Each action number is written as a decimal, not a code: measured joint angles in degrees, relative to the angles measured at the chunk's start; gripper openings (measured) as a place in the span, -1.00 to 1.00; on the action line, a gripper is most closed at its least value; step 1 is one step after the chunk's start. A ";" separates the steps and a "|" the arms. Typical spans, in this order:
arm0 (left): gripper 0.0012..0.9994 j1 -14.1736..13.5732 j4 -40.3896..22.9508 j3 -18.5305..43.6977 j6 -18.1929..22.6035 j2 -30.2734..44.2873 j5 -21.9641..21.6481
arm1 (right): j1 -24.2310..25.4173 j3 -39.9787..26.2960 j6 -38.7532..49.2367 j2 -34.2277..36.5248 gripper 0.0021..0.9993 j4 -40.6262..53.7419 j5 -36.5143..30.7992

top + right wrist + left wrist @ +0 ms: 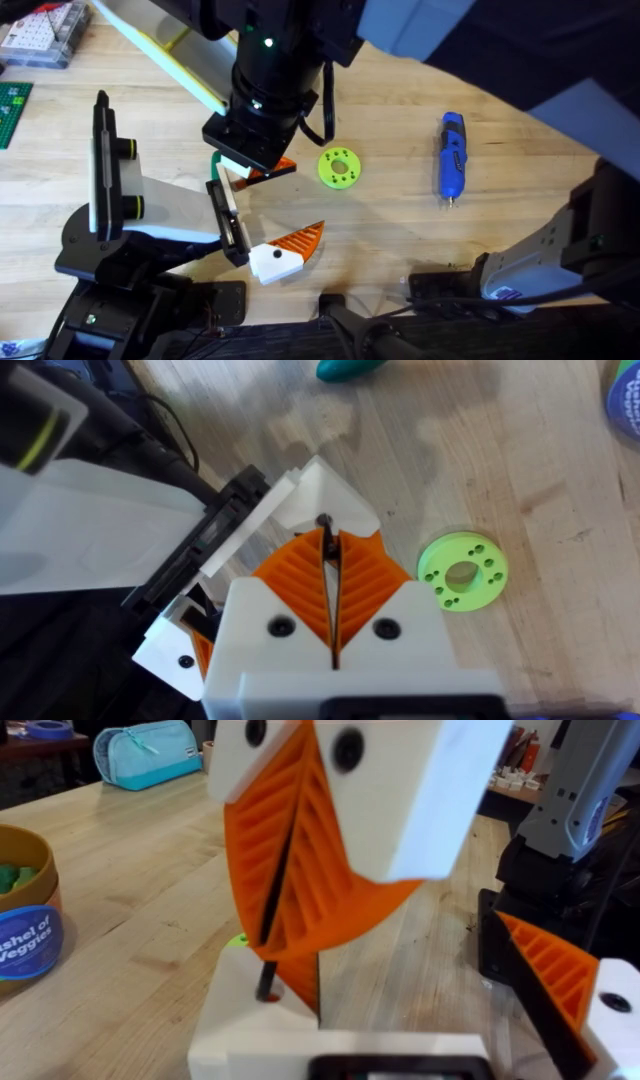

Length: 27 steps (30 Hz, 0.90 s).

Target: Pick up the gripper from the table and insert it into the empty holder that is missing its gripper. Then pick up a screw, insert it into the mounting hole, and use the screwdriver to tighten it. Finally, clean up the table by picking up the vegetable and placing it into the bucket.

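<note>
A: We start with the light-coloured wooden table (400, 230). Near the overhead frame's top centre, our right arm hangs large and dark, with its white-and-orange right gripper (262, 165) just left of the middle.

B: In its wrist view, we see that gripper's orange ribbed pads (360, 575) pressed together on a thin dark screw (326, 532), whose tip meets a white block.

A: Our left arm fills the lower left. We see the left gripper (272, 252) near the bottom centre; its white block and orange ribbed triangular finger point right. We can tell that it is apart.

B: The slim bright-blue pen-shaped screwdriver (452, 157) lies alone in the right half, tip toward the bottom edge.

A: Smallest, we note the lime-green round plastic disc with holes (339, 167), just right of the right gripper.
</note>
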<state>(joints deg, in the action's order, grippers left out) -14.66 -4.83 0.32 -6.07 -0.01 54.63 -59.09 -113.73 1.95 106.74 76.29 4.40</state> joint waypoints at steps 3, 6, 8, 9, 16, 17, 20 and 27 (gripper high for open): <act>0.98 0.00 0.08 0.00 0.01 0.00 0.00 | 0.00 0.00 0.00 0.00 -0.98 0.33 -0.04; 0.98 0.00 0.07 0.00 0.01 0.00 -0.02 | 0.00 0.00 0.31 -0.02 -0.98 0.49 -0.04; 0.98 0.00 0.07 0.00 0.01 0.00 -0.02 | 0.01 0.00 0.92 -0.10 -0.98 0.46 -0.06; 0.98 0.00 0.07 0.00 0.01 0.00 -0.02 | 0.02 0.00 1.25 -0.19 -0.98 0.45 -0.06; 0.98 0.00 0.09 0.00 0.01 0.00 -0.04 | 0.02 -0.01 2.44 -1.74 -0.98 1.13 -0.06; 0.98 0.00 0.07 0.00 0.01 0.00 -0.04 | 0.02 -0.02 2.55 -1.84 -0.98 1.16 -0.06; 0.98 0.00 0.07 0.00 0.01 0.00 -0.02 | 0.02 -0.02 3.11 -1.88 -0.98 1.34 -0.06; 0.98 0.00 0.07 0.00 0.01 0.00 -0.04 | 0.02 -0.02 5.22 -1.14 -0.98 1.29 -0.06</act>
<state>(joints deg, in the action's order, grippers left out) -14.66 -4.75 0.32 -6.07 -0.01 54.59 -59.07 -113.75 7.17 105.60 77.57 4.34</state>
